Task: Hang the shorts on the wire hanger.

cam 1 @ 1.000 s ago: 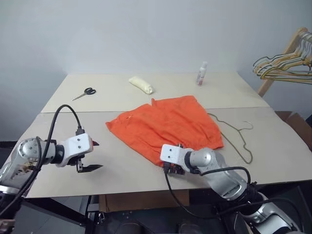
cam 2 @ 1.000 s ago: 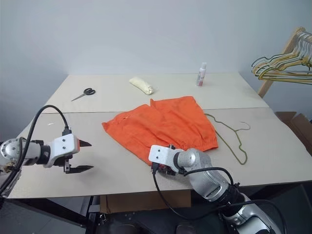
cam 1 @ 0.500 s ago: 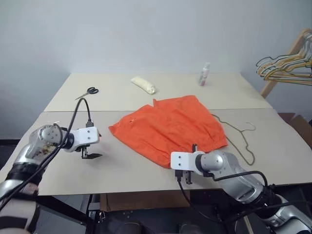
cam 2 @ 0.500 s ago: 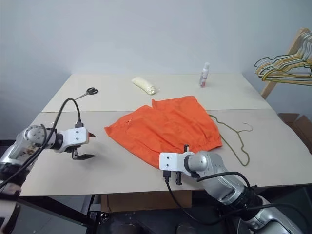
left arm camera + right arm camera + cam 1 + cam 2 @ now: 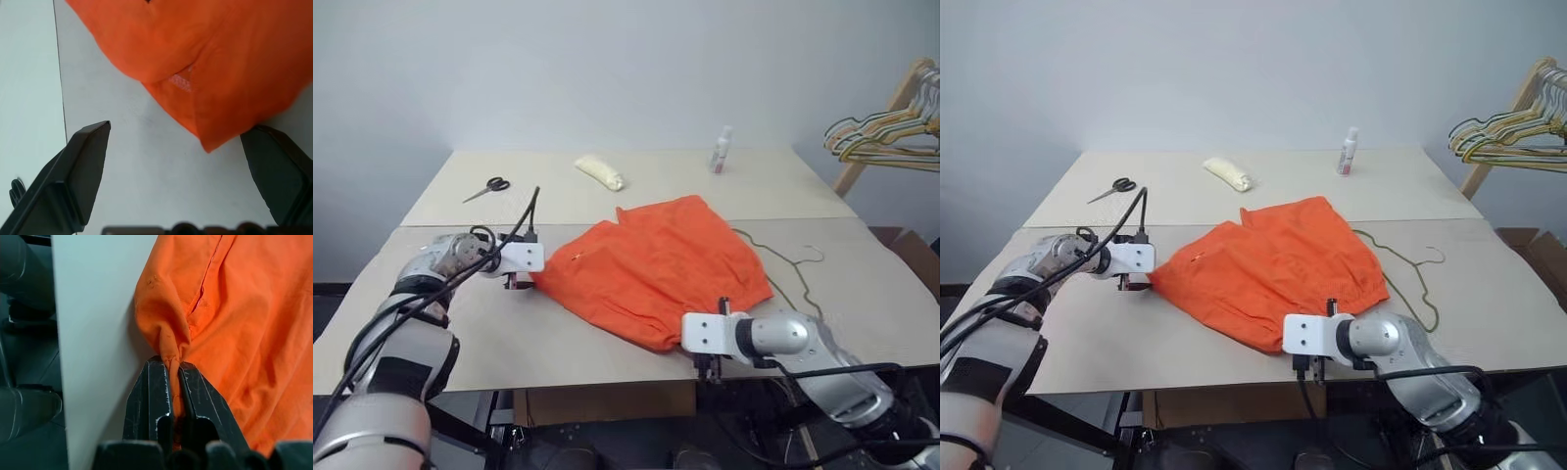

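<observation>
Shorts (image 5: 656, 264) lie at frame centre on the table (image 5: 558, 343), their right edge over part of the wire hanger (image 5: 793, 269). Right gripper (image 5: 171, 387), lower right, is pinched on the near waistband corner. Left gripper (image 5: 176, 156), centre left, stands wide with the far corner between its jaws, not yet gripped.

Risk: thin pinch may slip; dragging cloth could shift the hanger.

Around: scissors (image 5: 484, 186), bottle (image 5: 719, 149), pale roll (image 5: 599, 171), hanger bundle (image 5: 886, 132), all well clear.

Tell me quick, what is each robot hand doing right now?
Left gripper: jaws wide open, holding nothing, at a corner of the shorts.
Right gripper: jaws shut, pinching the shorts' edge.
</observation>
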